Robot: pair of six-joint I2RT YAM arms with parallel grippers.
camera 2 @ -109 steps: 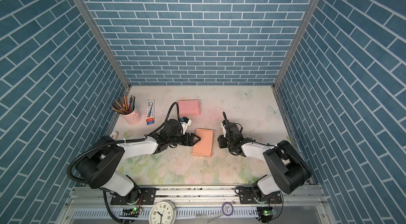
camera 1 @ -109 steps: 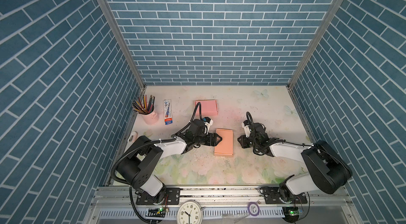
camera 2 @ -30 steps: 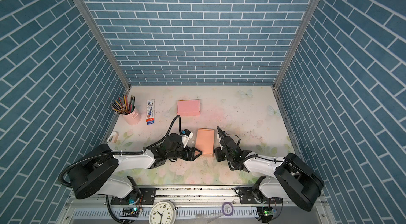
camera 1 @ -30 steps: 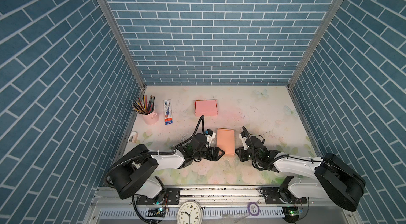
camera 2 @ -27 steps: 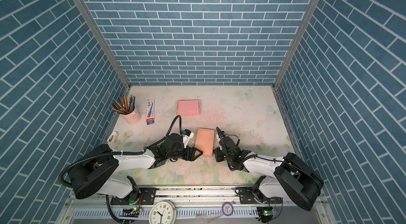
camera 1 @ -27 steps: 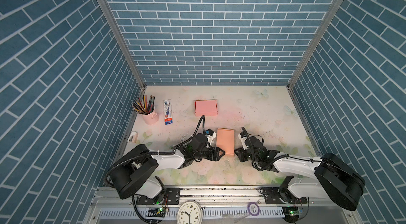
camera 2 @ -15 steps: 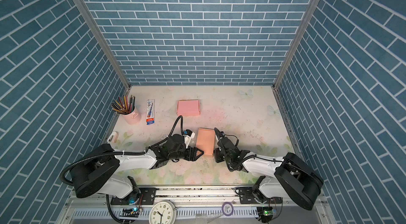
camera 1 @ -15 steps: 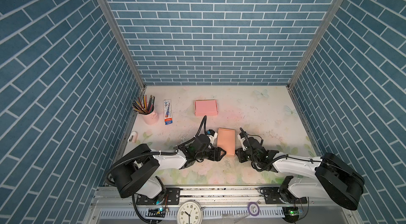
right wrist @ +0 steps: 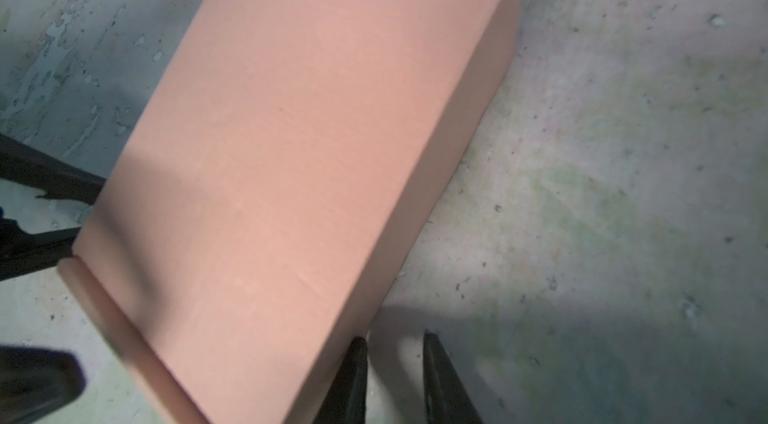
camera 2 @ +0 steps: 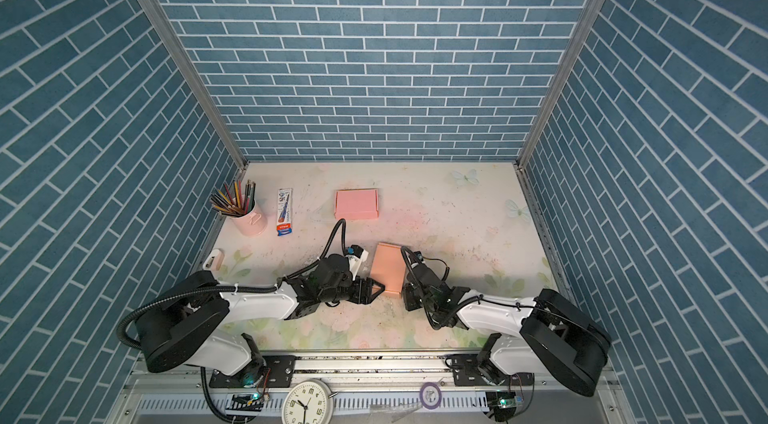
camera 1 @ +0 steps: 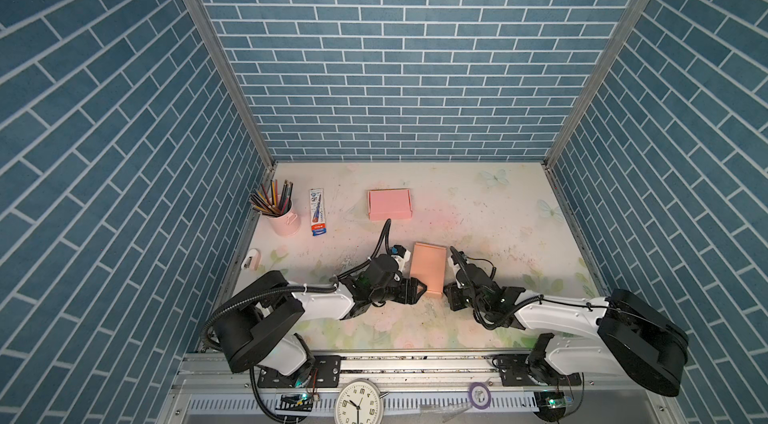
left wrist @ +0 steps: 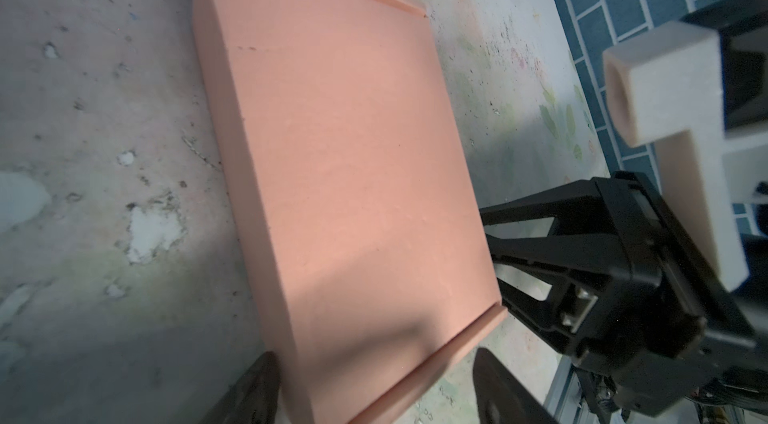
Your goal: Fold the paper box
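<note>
The paper box is salmon-orange, closed and flat on the table's middle, long side running away from me. My left gripper is open at its near left corner. In the left wrist view that corner lies between the two fingers, and one finger stands apart from the flap edge. My right gripper sits low at the near right corner. Its jaws show a narrow gap with only table between them, one finger against the box's side.
A second, pink box lies further back. A pink cup of pencils and a flat blue-and-white pack stand at the back left. A small white object sits by the left wall. A clock and purple tape ring rest on the front rail.
Over the last few seconds both grippers have slid along the box's sides to its near end. In the last second almost nothing has moved; the box stays in place.
</note>
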